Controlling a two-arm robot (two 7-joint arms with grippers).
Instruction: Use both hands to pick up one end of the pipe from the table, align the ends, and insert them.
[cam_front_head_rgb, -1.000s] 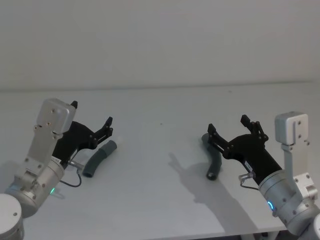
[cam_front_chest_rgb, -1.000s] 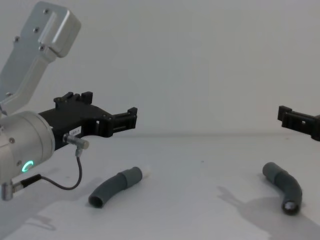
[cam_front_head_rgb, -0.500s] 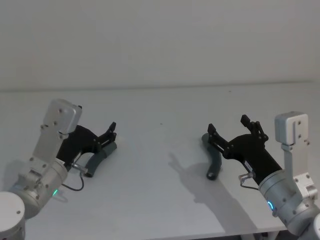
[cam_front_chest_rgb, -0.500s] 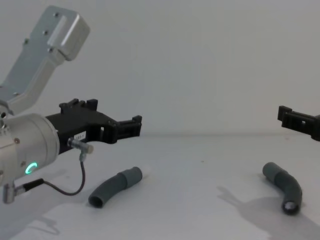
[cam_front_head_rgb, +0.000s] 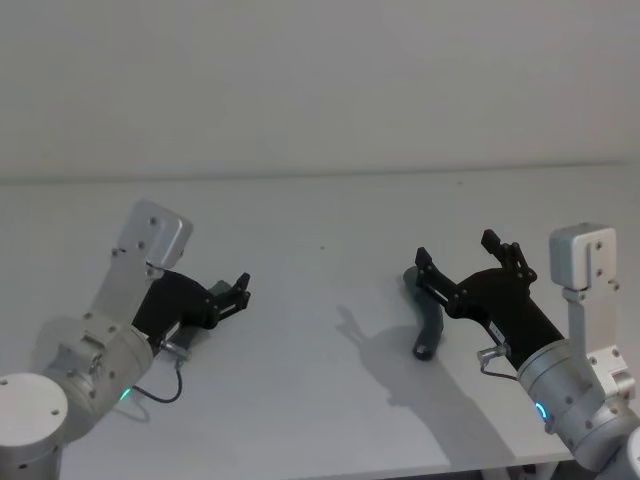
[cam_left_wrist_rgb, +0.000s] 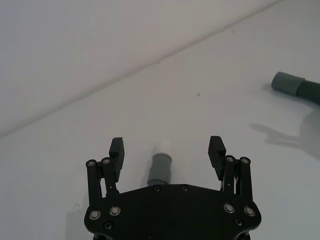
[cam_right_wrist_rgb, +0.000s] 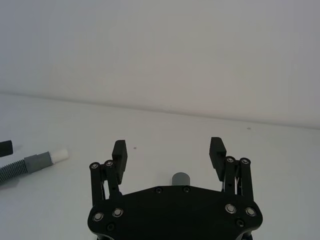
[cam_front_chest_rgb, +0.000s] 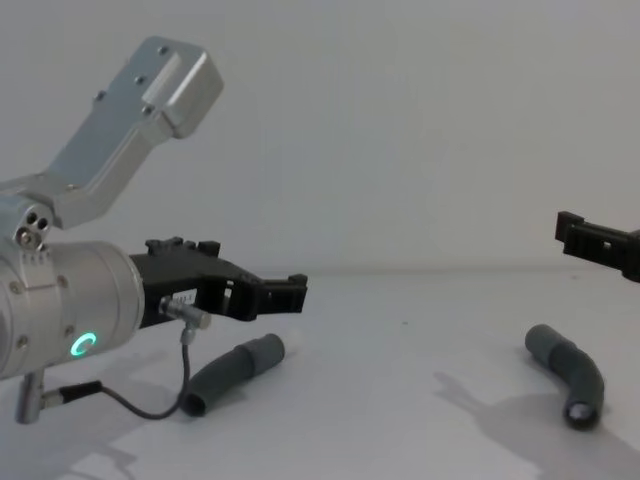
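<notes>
Worktop (cam_front_head_rgb: 320, 210): plain, matte, whitish-grey, and unmarked apart from a few faint specks. It meets a bare pale wall (cam_front_head_rgb: 320, 80) along a straight back edge. A soft shadow (cam_front_head_rgb: 372, 345) lies on the surface beside the right-hand pipe piece.

Left gripper (cam_front_head_rgb: 232, 296): low over the left side of the worktop, jaws apart. In the left wrist view the gripper (cam_left_wrist_rgb: 166, 147) frames the left pipe piece (cam_left_wrist_rgb: 160, 170), whose grey cuff and narrower whitish tip (cam_left_wrist_rgb: 162, 149) point away between the jaws. In the chest view the gripper (cam_front_chest_rgb: 285, 295) stands above this piece (cam_front_chest_rgb: 235, 372), with a gap between them. The piece lies flat on the surface. A green ring light (cam_front_chest_rgb: 80, 345) glows on the silver wrist, and a thin cable (cam_front_chest_rgb: 130, 405) loops beneath it.

Right gripper (cam_front_head_rgb: 456, 250): raised over the right side of the worktop, jaws apart and holding nothing. The right pipe piece (cam_front_head_rgb: 430, 325) lies on the surface below it. In the chest view this bent piece (cam_front_chest_rgb: 570, 370) is well under the gripper (cam_front_chest_rgb: 578, 235), its open end facing the camera. The right wrist view shows its plain cuff (cam_right_wrist_rgb: 181, 179) between the jaws of the gripper (cam_right_wrist_rgb: 168, 146).

The two pieces are well apart and not joined.
</notes>
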